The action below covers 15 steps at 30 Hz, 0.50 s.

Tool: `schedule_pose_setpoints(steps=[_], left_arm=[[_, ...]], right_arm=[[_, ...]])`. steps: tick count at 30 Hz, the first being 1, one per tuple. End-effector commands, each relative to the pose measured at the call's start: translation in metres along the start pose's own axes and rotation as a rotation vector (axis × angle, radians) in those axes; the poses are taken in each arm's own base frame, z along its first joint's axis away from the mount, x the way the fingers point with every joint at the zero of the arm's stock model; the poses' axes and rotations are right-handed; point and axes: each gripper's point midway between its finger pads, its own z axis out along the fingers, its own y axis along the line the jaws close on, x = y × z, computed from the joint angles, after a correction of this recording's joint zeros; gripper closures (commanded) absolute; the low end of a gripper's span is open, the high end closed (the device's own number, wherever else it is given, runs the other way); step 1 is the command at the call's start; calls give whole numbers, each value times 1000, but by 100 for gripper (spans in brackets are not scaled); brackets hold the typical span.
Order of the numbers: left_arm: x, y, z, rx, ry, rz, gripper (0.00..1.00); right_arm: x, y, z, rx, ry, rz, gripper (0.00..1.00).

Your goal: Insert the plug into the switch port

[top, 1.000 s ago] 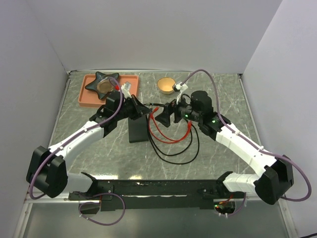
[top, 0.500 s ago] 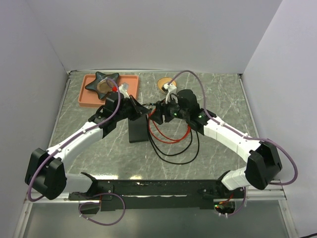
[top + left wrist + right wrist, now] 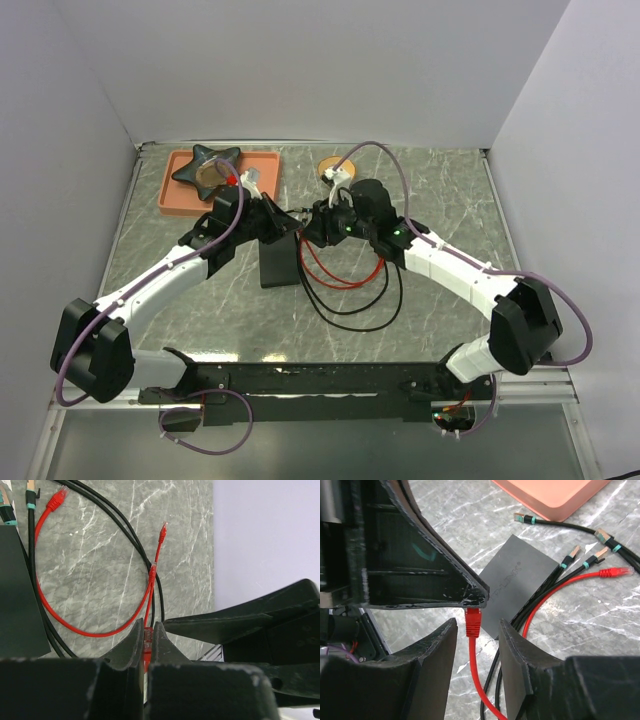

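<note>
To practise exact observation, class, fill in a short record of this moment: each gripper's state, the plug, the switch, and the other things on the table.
left gripper: jaws shut on the red plug, held above the table
right gripper: jaws open, one on each side of the plug, gaps showing
network switch: flat black box lying on the table; ports not visible
plug in port: not yet
black cables: teal-banded ends loose beside the switch
tray: salmon-pink, beyond the switch, holds a black star-shaped object
</note>
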Motion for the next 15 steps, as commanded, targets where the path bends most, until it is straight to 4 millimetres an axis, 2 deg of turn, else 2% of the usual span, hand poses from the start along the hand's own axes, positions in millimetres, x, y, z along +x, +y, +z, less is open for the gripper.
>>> schedule_pose_setpoints(steps=[1, 7, 10, 11, 15], left_arm=[[-15, -26, -8, 59, -42, 11, 99], [-13, -26, -7, 62, -36, 11, 99], [-13, -26, -7, 63, -35, 14, 99], [-12, -25, -6, 62, -31, 12, 99], [-11, -26, -5, 68, -24, 11, 99]], right_arm=[[-21, 9, 6, -30, -52, -11, 54], [-9, 7, 11, -26, -23, 1, 55], [-8, 6, 10, -17, -24, 9, 67], [-14, 7, 10, -23, -48, 6, 69], [-16, 6, 12, -20, -51, 6, 80]])
